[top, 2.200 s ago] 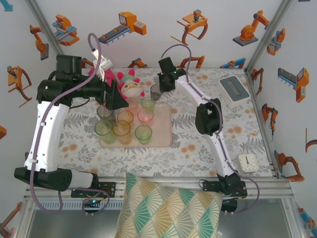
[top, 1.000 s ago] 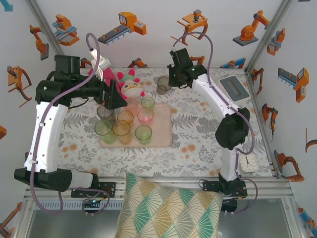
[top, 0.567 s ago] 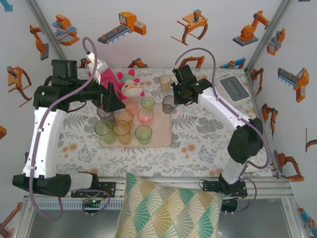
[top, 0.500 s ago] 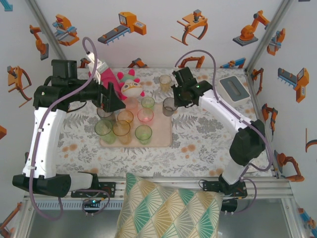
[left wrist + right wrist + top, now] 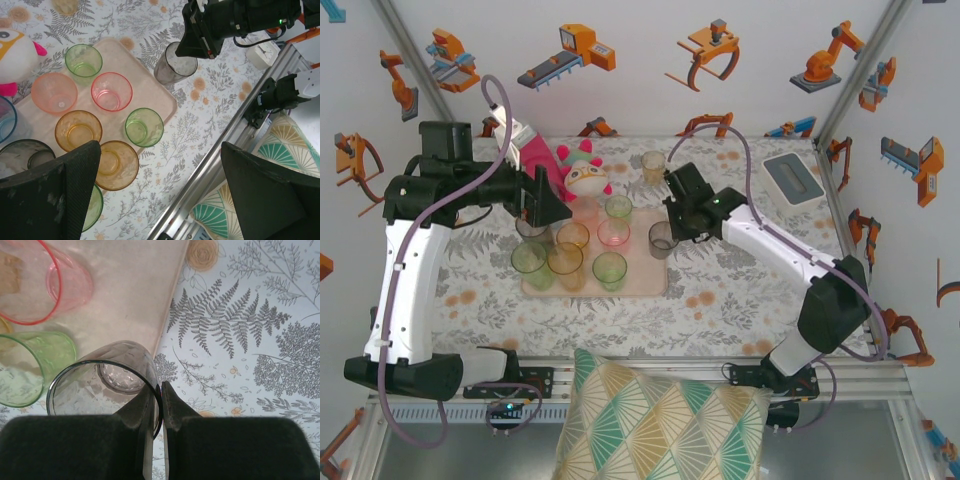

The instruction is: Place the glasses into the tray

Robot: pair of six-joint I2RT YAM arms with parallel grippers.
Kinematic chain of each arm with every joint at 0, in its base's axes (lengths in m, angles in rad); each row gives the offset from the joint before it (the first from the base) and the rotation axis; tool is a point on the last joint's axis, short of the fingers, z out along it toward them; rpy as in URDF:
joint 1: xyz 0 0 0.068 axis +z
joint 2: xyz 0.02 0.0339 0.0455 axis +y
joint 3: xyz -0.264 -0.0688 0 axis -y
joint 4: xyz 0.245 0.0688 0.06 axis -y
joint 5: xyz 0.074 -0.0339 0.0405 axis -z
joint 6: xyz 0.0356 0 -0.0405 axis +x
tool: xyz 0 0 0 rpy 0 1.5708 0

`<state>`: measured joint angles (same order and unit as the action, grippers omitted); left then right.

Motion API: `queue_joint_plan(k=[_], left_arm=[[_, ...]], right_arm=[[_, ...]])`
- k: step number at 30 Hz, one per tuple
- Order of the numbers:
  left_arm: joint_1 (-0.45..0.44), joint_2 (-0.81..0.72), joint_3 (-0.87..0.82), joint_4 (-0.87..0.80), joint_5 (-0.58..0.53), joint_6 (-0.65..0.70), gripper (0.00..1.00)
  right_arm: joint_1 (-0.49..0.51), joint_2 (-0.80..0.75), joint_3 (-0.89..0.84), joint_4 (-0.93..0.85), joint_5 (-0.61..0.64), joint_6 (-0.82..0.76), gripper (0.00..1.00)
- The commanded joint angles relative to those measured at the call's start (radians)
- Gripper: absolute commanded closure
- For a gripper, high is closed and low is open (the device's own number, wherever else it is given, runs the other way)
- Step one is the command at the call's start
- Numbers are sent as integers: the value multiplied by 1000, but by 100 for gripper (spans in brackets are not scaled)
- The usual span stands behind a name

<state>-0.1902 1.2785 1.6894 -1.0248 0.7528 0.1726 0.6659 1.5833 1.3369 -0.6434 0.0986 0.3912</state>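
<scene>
Plush toy (image 5: 584, 176) and rolled pink towel (image 5: 532, 155) side by side at far edge of fern-print bench (image 5: 720, 290), left of middle. Grey-and-white box (image 5: 793, 177) in far-right corner. White clock (image 5: 263, 54) by near-right edge. Patterned cushion (image 5: 655, 420) off near edge.

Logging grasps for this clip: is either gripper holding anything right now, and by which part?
Right gripper pinches the smoky grey tumbler by its rim wall, one finger inside. Left gripper is open, empty.

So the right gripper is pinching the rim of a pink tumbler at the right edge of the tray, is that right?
Not quite. The right gripper is pinching the rim of a smoky grey tumbler, not a pink one, as the right wrist view shows. It is at the right edge of the tray, as you said.
</scene>
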Motion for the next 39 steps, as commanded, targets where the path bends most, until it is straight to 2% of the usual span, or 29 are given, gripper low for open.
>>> queue_joint_plan(k=[1,11,24,39], left_arm=[[5,-13,19,6,26,-7,3],[11,10,31,2,25,-15,3],[15,9,35,1,28,-14,3],[15,7,32,0,28,-13,3]], right_arm=[[12,-51,-27,49,29,40,87],[58,-45,-80,76,72,45,86],[150,62,-59,67,126,57,85],[173,131,-88,118,108,83,83]])
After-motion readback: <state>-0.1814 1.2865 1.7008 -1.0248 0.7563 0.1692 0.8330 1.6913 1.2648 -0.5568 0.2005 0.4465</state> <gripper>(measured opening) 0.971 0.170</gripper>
